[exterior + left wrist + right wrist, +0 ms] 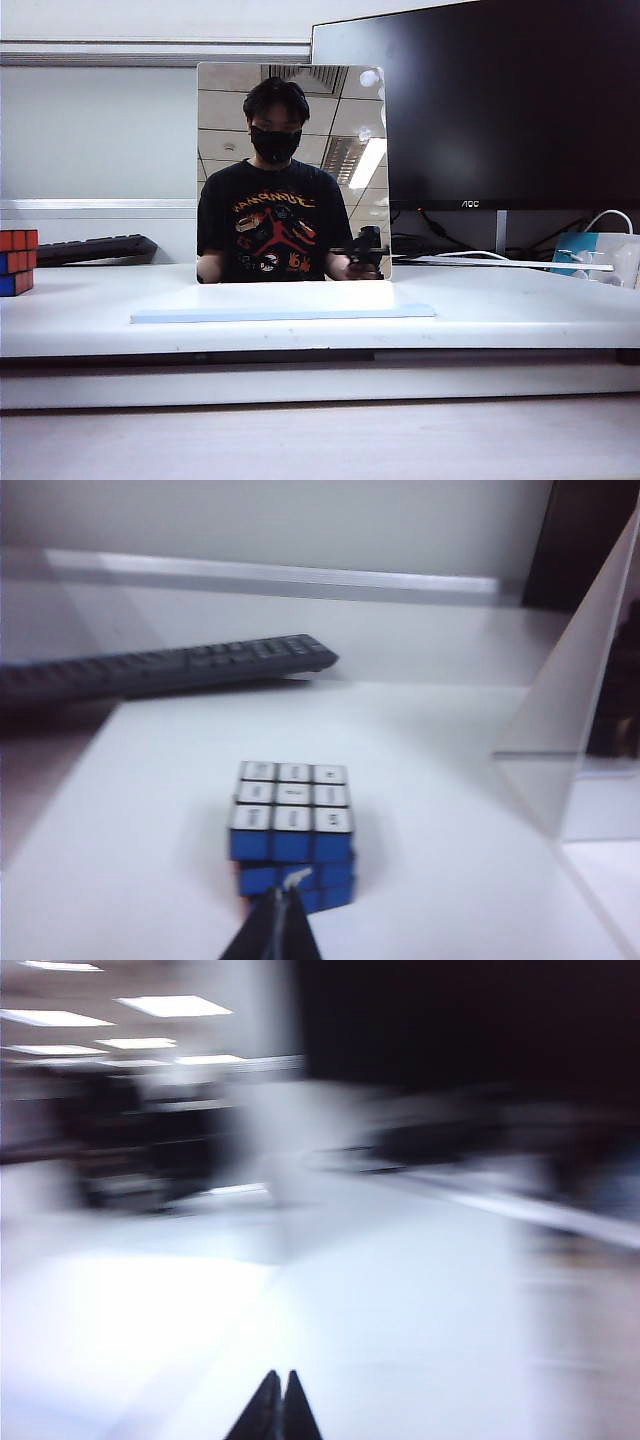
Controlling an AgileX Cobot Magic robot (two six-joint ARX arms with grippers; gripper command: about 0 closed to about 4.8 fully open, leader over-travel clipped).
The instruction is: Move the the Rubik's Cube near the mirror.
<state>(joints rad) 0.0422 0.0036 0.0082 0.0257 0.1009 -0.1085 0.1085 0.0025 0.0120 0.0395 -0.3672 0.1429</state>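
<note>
Left wrist view alone shows clenched left end effector before Rubik's Cube; right end effector clenched.

Rubik's Cube: cut off by the exterior view's left edge, only part of it showing.
Keyboard: soft and out of focus, running off the frame edge.
My right gripper: only the dark fingertips show; everything beyond is smeared.
Mirror: seen edge-on, partly cropped.
</note>
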